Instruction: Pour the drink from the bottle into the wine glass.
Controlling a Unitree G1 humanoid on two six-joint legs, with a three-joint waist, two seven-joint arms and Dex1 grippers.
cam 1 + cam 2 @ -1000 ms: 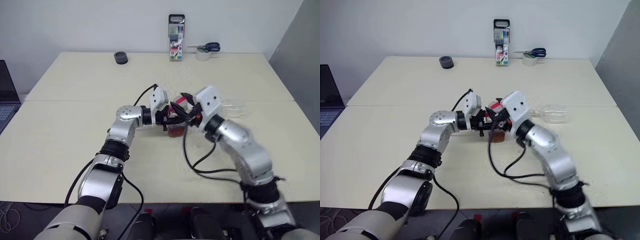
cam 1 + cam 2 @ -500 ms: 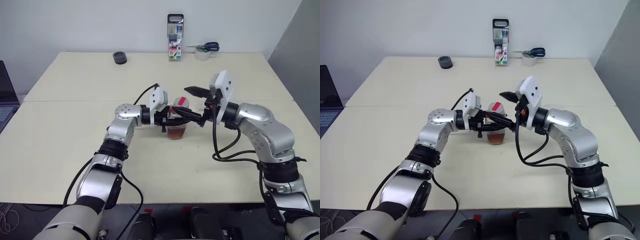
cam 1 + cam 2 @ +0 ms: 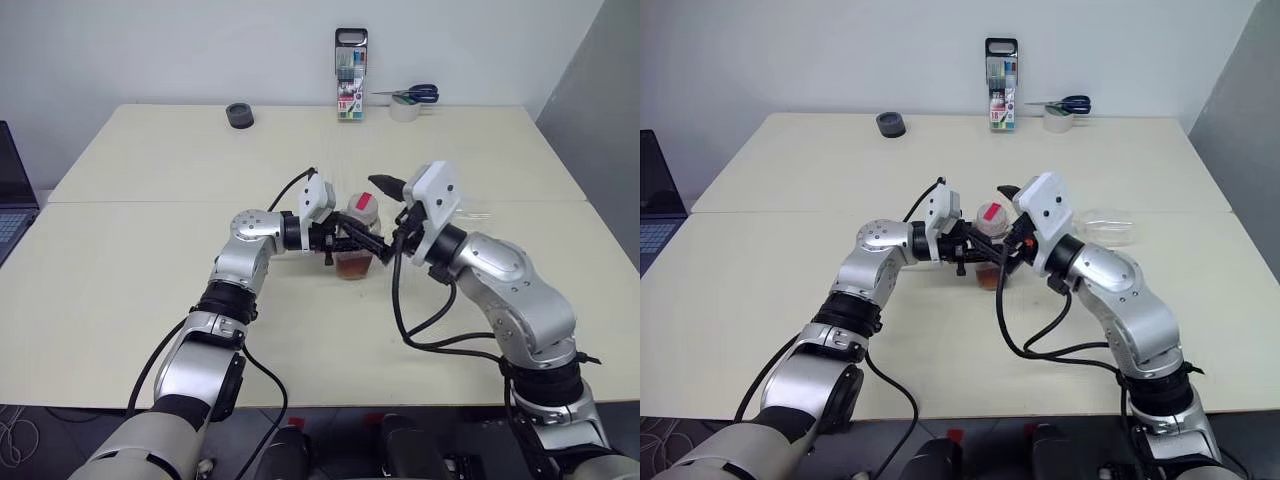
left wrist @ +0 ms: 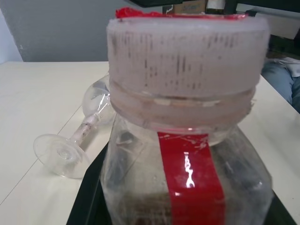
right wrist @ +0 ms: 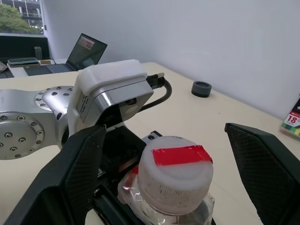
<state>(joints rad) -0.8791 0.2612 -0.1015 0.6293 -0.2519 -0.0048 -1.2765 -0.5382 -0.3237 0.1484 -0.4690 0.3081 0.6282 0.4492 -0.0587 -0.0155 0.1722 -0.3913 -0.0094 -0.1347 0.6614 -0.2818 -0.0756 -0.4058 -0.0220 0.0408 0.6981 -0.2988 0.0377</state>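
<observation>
Silver-grey jointed arms, white wrist housings, black cables, black-fingered grippers.

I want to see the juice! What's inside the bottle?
The bottle holds a little reddish-brown drink near its bottom. The cap is on top, and the left gripper around the bottle hides part of it.

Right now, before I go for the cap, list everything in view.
bottle: one, clear, red label strip, mid-table, upright, capped.
drink: amber, low in the bottle.
wine glass: one, clear, lying on its side right of the bottle.
marker-pen case: one, upright, far edge.
scissors: one pair, blue handles, on the tape roll.
tape roll: one, whitish, far edge.
black ring: one, far left.
laptop: one, dark, left.
table: cream.
left gripper: jaws shut on the bottle.
right gripper: jaws open around the cap.
</observation>
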